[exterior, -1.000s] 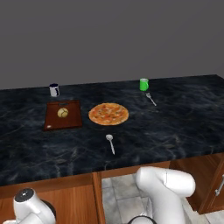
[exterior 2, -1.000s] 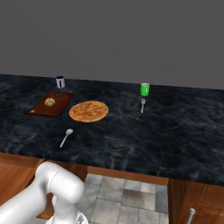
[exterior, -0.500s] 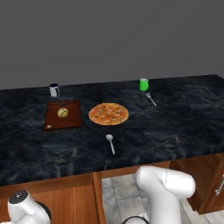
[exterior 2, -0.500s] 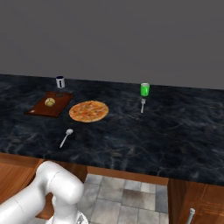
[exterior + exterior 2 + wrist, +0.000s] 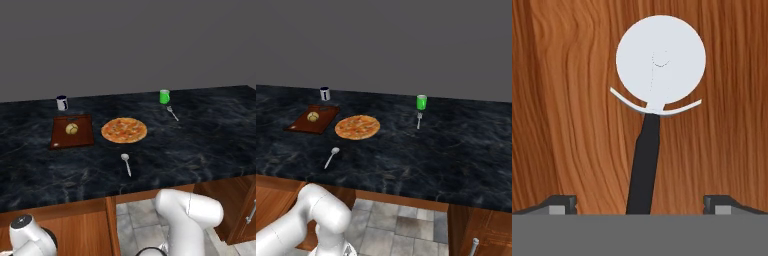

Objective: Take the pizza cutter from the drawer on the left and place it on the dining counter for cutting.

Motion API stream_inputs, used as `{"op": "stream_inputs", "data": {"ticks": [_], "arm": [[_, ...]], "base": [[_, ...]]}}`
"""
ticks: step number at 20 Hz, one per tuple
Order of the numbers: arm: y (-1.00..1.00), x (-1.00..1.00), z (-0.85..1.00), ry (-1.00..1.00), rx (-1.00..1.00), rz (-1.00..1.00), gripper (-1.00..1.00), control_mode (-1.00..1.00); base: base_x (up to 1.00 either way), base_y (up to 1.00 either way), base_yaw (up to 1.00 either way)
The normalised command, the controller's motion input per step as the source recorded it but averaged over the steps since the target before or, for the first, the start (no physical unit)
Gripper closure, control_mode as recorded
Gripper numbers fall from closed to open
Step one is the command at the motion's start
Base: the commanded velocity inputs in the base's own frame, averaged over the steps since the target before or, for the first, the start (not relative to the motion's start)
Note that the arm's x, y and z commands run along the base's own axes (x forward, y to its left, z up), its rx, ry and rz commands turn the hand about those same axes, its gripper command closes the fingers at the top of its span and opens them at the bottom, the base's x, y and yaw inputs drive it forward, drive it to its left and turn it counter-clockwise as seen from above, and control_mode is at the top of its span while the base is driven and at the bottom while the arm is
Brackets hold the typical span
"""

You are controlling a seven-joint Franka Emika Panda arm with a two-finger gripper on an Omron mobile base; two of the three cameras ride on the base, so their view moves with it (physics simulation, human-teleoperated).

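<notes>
In your hand view the pizza cutter lies flat on the drawer's reddish wood floor, wheel away from you, dark handle running back between the fingertips. Your gripper is released, spread wide on both sides of the handle, not touching it.

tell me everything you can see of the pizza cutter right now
In the hand view the pizza cutter lies flat on reddish-brown wood grain. It has a flat, round, pale whitish disc wheel, a thin curved pale guard beneath it, and a slim black handle running down toward the camera, tilted slightly. The handle sits between the two dark fingertips of the gripper, which stand wide apart and do not touch it. Nothing else rests against it.
</notes>
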Motion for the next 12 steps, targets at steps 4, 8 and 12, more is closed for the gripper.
{"op": "stream_inputs", "data": {"ticks": [4, 8, 12], "arm": [[0.0, 0.15, -0.15, 0.0, 0.0, 0.0, -1.0, -1.0], [0.0, 0.1, -0.22, 0.0, 0.0, 0.0, -1.0, -1.0], [0.0, 0.0, -0.25, 0.0, 0.0, 0.0, -1.0, -1.0]], "base": [[0.0, 0.0, 0.0], [0.0, 0.0, 0.0], [0.0, 0.0, 0.0]]}}
